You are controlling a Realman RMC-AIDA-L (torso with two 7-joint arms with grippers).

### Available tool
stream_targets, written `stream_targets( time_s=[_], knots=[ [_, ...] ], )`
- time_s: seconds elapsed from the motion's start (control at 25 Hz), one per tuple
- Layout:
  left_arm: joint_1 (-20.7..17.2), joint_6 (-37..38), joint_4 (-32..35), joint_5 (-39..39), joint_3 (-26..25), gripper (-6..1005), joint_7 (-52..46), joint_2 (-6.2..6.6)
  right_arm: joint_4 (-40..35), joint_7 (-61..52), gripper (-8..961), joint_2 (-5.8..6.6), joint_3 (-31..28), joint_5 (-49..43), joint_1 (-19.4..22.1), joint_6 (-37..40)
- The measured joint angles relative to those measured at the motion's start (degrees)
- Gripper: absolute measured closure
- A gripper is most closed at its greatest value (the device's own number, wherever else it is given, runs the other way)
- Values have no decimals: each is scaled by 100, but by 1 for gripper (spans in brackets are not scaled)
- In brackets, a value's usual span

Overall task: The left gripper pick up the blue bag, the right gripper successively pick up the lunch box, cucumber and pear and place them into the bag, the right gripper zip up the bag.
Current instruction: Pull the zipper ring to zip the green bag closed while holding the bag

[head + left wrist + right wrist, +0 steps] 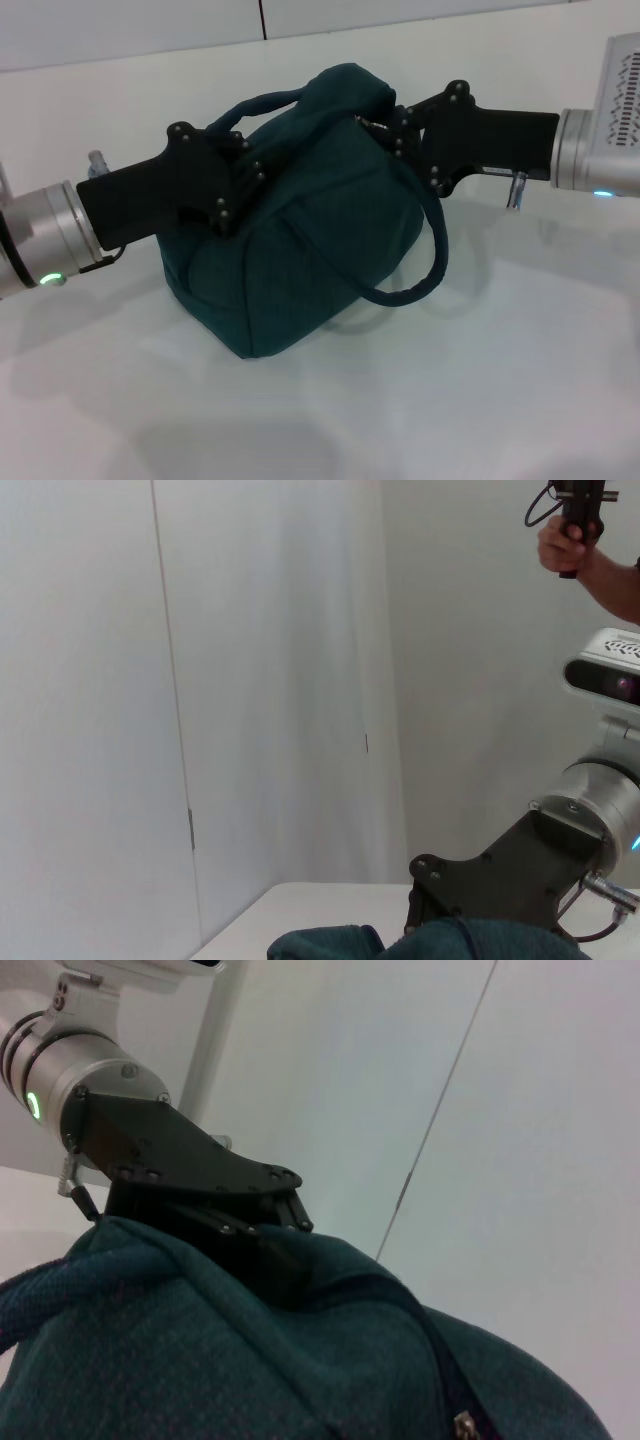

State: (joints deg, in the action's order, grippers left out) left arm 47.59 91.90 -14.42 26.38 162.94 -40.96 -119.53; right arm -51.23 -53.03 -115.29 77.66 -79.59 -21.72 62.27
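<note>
The blue bag (300, 260) sits on the white table (480, 380), bulging and leaning to the left. My left gripper (250, 170) is shut on the bag's upper left side, by one carry handle (262, 102). My right gripper (372, 125) is at the bag's top right end, shut on the zipper pull (462, 1426). The zipper line along the top looks closed. The bag also shows in the left wrist view (480, 942) and the right wrist view (200, 1360). The lunch box, cucumber and pear are out of view.
The bag's second handle (432, 262) hangs in a loop down its right side. A white wall stands behind the table. In the left wrist view a person's hand (568, 542) holds a controller at the upper right.
</note>
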Motion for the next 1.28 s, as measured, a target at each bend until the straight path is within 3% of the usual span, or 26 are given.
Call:
stream_targets(
  time_s=[0.2, 0.72, 1.28],
  knots=[
    [-5, 8, 27, 0, 1, 938, 3, 0, -4, 3, 950, 0, -32, 14, 9, -33],
    [-122, 318, 131, -35, 1, 917, 194, 32, -199, 457, 945, 16, -215, 781, 425, -246],
    [-180, 579, 105, -45, 1, 895, 183, 68, 479, 469, 940, 17, -728, 924, 446, -387]
  ],
)
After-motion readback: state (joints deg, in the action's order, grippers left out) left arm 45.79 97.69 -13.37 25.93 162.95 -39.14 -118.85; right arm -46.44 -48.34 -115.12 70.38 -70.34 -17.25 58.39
